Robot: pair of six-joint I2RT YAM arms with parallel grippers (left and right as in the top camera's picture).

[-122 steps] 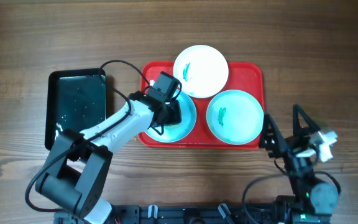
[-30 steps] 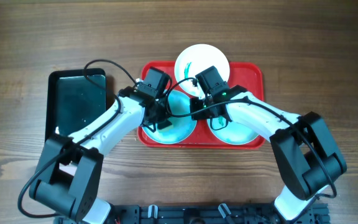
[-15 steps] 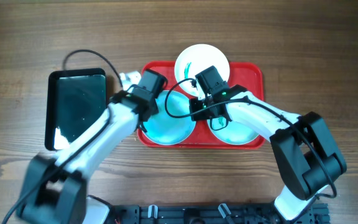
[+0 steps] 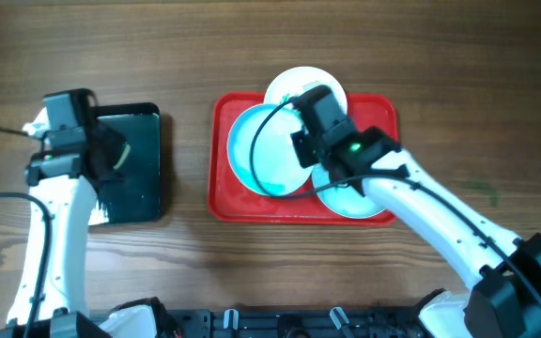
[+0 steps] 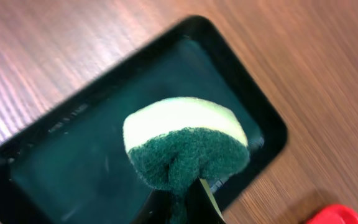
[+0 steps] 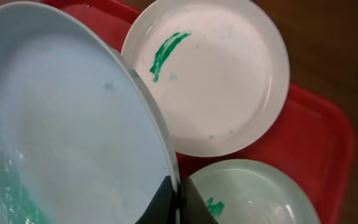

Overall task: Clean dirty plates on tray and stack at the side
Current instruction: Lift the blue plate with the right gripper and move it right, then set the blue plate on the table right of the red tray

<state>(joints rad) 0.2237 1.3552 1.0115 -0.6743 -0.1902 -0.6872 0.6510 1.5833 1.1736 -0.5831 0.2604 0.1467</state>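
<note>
Since half a second ago, the left claw (image 5: 179,196), clenched on a green-and-yellow sponge (image 5: 185,140), went over the glossy black tray (image 5: 55,168) near the tabletop's left edge. The right claw (image 6: 178,200) grasps the rim of the pale cyan round plate (image 6: 61,124), lifted and tilted above the red plastic tray (image 6: 328,149) mid-tabletop. I think setting the plate on the table to the right comes next.

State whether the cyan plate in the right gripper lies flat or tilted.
Tilted: the right gripper holds the cyan plate by its rim, overlapping the white plate.
</note>
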